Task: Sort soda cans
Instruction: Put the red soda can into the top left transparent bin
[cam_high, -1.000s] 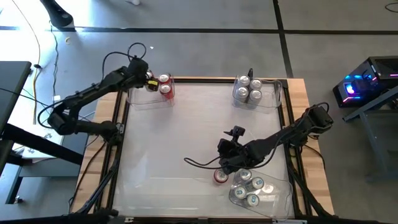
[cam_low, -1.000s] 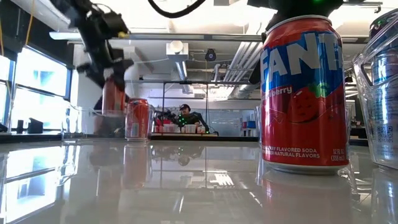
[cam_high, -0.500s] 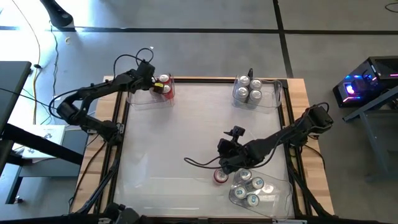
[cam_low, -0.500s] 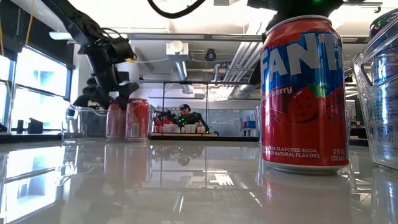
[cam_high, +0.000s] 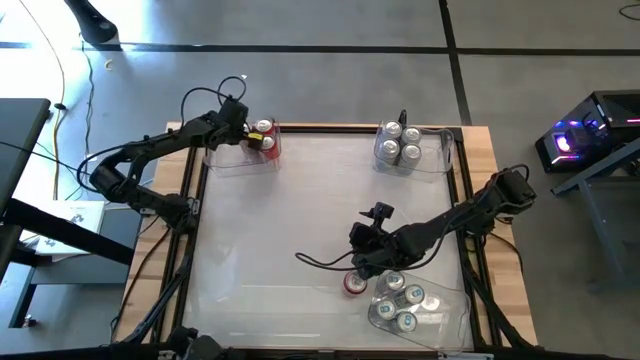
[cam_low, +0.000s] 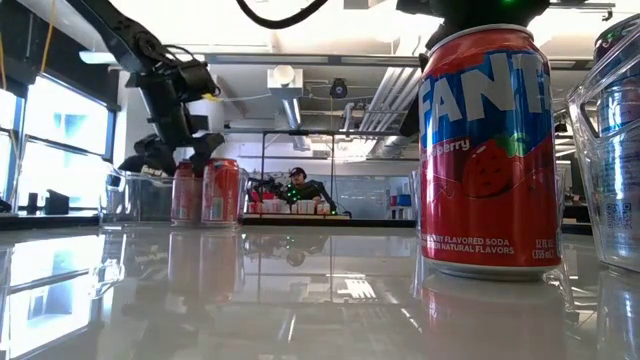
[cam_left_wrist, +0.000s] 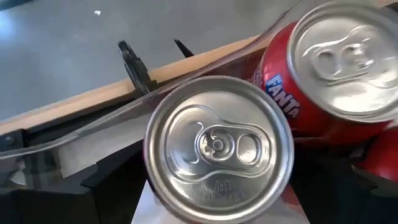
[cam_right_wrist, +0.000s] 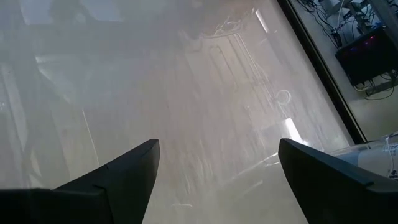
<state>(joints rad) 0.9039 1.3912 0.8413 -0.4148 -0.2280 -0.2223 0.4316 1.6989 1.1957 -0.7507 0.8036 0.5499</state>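
Tabletop: red can (cam_high: 354, 284) beside right claw (cam_high: 362, 268).

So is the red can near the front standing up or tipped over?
Standing up. The red Fanta can sits flat on the table, label upright, silver top up.

On the desk (cam_high: 300, 200), one bin (cam_high: 225, 160) at eleven o'clock holds three cans (cam_high: 265, 138), another bin (cam_high: 435, 150) at one o'clock holds four cans (cam_high: 400, 142), and a third bin (cam_high: 445, 310) at five o'clock holds four cans (cam_high: 405, 305). A lone can (cam_high: 353, 285) stands just left of it.
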